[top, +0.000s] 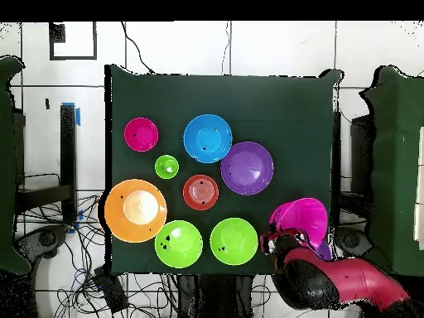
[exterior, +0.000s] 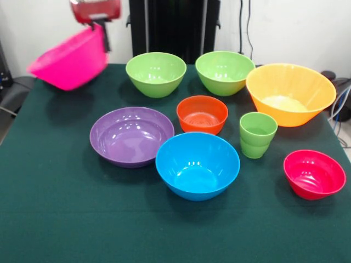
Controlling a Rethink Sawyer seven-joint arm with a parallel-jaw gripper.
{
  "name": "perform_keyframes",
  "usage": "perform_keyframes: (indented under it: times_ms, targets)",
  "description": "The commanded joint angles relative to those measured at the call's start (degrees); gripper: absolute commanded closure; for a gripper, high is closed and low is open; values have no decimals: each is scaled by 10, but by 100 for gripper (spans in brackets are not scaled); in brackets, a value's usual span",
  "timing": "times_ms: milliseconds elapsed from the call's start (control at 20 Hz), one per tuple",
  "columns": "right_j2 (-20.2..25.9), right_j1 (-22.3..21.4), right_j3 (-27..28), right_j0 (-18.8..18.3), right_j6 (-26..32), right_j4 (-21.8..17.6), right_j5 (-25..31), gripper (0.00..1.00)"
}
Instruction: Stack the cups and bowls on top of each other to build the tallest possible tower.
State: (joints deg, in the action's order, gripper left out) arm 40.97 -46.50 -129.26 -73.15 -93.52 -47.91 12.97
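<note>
Pincer (exterior: 101, 24): clenched on the rim of the hot-pink bowl (exterior: 71, 60), lifted clear of the counter (exterior: 66, 219) at its far corner.
Hot-pink bowl: hangs tilted from the rim grip, mouth turned sideways; probably the widest piece being carried off to serve as a base, or toward a stack.
Purple bowl (exterior: 131, 135): on the counter, upright, just beside the blue bowl (exterior: 197, 164); whether two are nested cannot be told.
Lime-green cups (exterior: 257, 135): look like two nested, one in the other, between the small orange bowl (exterior: 202, 114) and the yellow-orange bowl (exterior: 289, 93).
Lime-green bowls: left one (exterior: 156, 73), right one (exterior: 225, 72), side by side along the far edge, apart.
Red-pink bowl (exterior: 314, 173): alone near the counter's side edge.
Tower: not yet begun, judging by the spread.
Risk: tilted bowl may slip from the one-sided grip.
</note>
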Motion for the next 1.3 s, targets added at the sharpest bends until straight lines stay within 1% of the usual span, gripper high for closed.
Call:
perform_keyframes:
  times_ms: [50, 100, 150, 200, 350, 450, 500, 600, 700, 750, 850, 950, 1050, 1100, 1150, 1200, 1250, 1300]
  targets:
    - [55, 283, 10, -22, 142, -50, 89, 100]
    - [52, 308, 21, -27, 155, -51, 98, 100]
    - [49, 350, 38, -38, 177, -50, 113, 100]
    - [48, 379, 51, -46, 195, -46, 129, 100]
    - [51, 442, 72, -69, 257, -13, 200, 100]
    - [58, 474, 78, -84, 301, 33, 274, 100]
    - [68, 492, 79, -90, 320, 62, 313, 100]
    - [80, 523, 81, -93, 354, 116, 391, 100]
    - [90, 531, 81, -87, 372, 162, 464, 100]
    - [95, 529, 80, -84, 381, 181, 496, 100]
    - [106, 515, 83, -73, 392, 214, 551, 100]
    - [117, 499, 90, -62, 400, 239, 589, 100]
    - [124, 485, 96, -53, 402, 253, 608, 100]
    - [138, 477, 87, -53, 394, 265, 614, 100]
    - [144, 477, 87, -51, 392, 271, 621, 100]
    - [162, 468, 69, -56, 377, 286, 628, 100]
    - [169, 467, 68, -55, 371, 291, 636, 100]
    - [182, 462, 53, -63, 361, 298, 640, 100]
